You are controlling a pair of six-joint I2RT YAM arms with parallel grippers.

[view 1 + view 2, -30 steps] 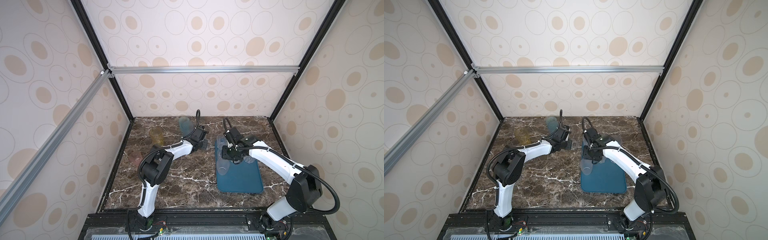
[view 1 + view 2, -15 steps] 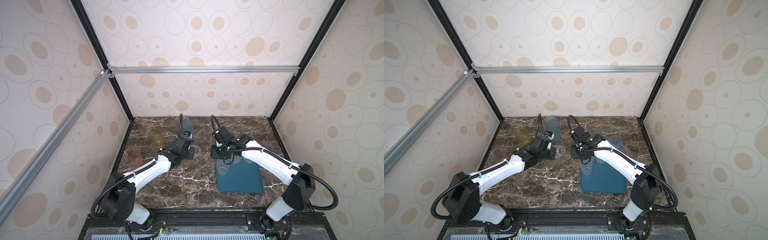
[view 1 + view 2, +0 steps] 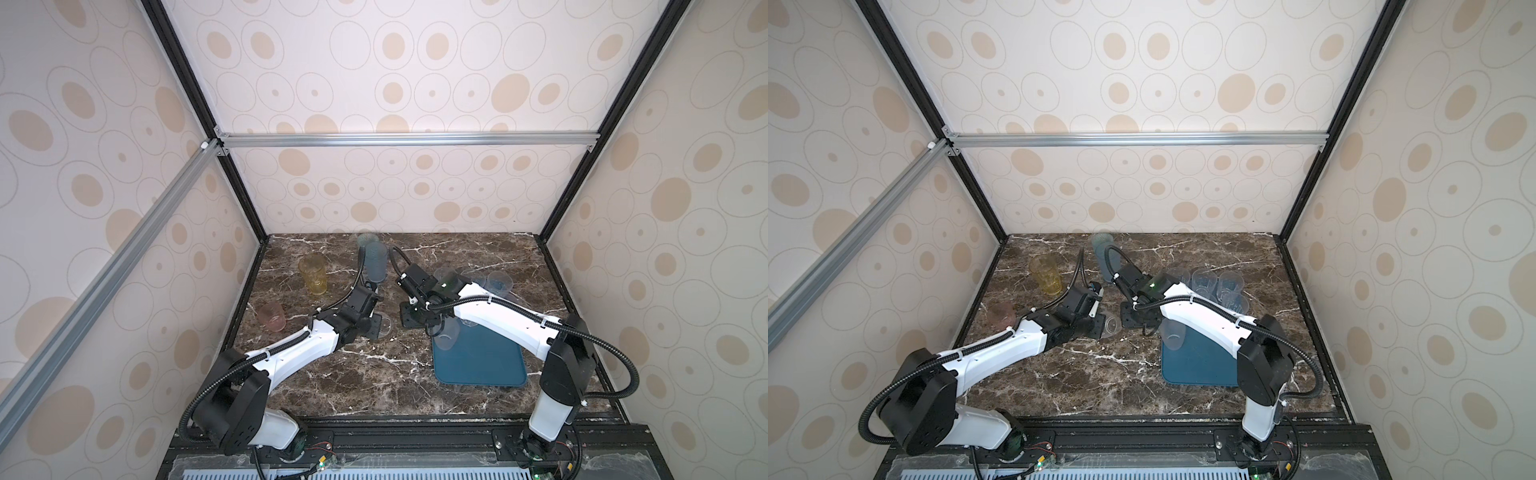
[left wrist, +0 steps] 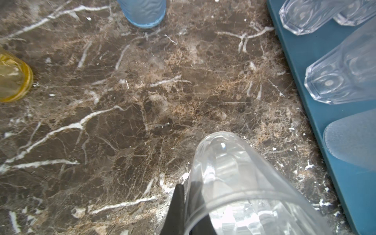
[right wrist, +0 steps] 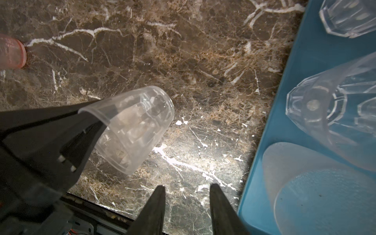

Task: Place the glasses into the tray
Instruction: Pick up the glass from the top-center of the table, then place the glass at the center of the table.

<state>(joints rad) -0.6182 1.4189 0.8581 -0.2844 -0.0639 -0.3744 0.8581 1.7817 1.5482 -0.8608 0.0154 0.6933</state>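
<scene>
Marble tabletop lies under left claw pinching clear tumbler.

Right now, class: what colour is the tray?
Dark teal-blue tray, clearest in the right wrist view.

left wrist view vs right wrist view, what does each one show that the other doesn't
Only the left wrist view: the yellow glass and the blue glass.
Only the right wrist view: the pink glass, and the right arm's jaws, open and empty.
Both: the marble table, the clear glass held at its rim by the left arm's jaws, the edge of the tray, and faceted glasses and a frosted glass on it.
</scene>
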